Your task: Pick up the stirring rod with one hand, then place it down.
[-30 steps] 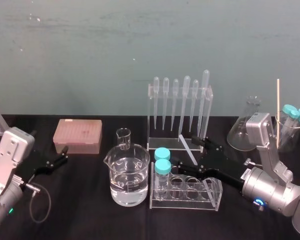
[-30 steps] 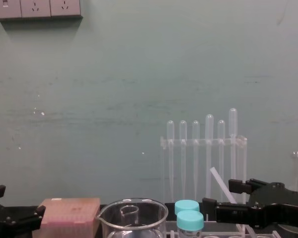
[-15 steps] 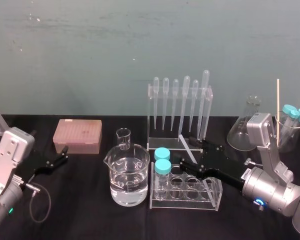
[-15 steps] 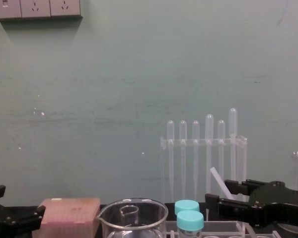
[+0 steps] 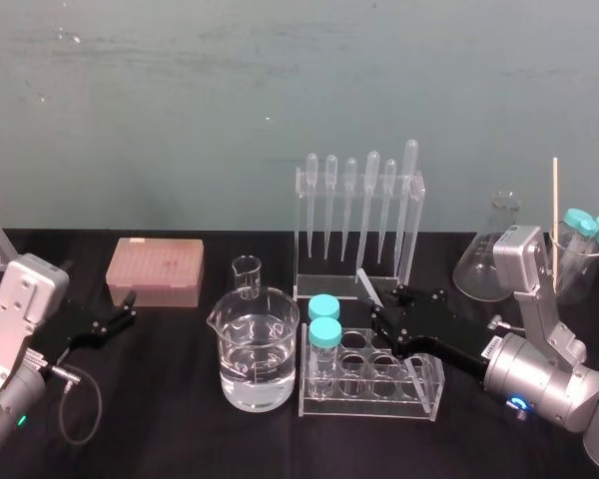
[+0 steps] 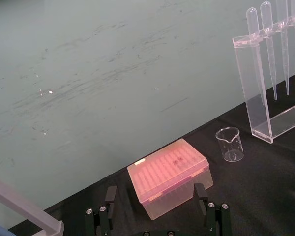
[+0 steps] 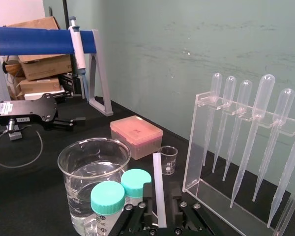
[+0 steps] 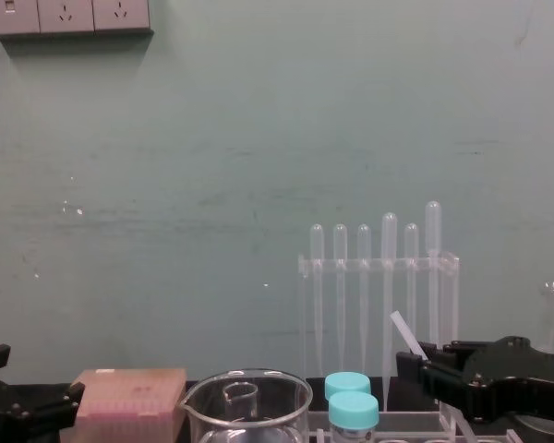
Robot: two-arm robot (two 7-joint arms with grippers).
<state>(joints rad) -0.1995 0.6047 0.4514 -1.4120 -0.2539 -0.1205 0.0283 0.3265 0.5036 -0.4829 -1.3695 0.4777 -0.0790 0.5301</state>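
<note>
The stirring rod (image 5: 367, 284) is a thin translucent-white stick leaning in front of the pipette rack (image 5: 359, 215). Its upper part sits between the black fingers of my right gripper (image 5: 383, 310), which reaches in from the right over the test tube rack (image 5: 371, 377). In the right wrist view the rod (image 7: 159, 187) rises straight out of the right gripper (image 7: 159, 220), with both fingers closing around it. The chest view shows the rod's tip (image 8: 405, 334) poking up above the right gripper (image 8: 423, 371). My left gripper (image 5: 123, 315) rests open at the left near the pink tip box (image 5: 155, 269).
A large beaker of water (image 5: 258, 349) and a small beaker (image 5: 247, 274) stand left of the test tube rack, which holds two teal-capped tubes (image 5: 324, 321). A conical flask (image 5: 489, 254) and a beaker holding a wooden stick (image 5: 555, 220) stand at the right.
The right gripper's fingers are closing from wide apart around the stirring rod. The rod still leans in the same place. The left arm has not moved.
</note>
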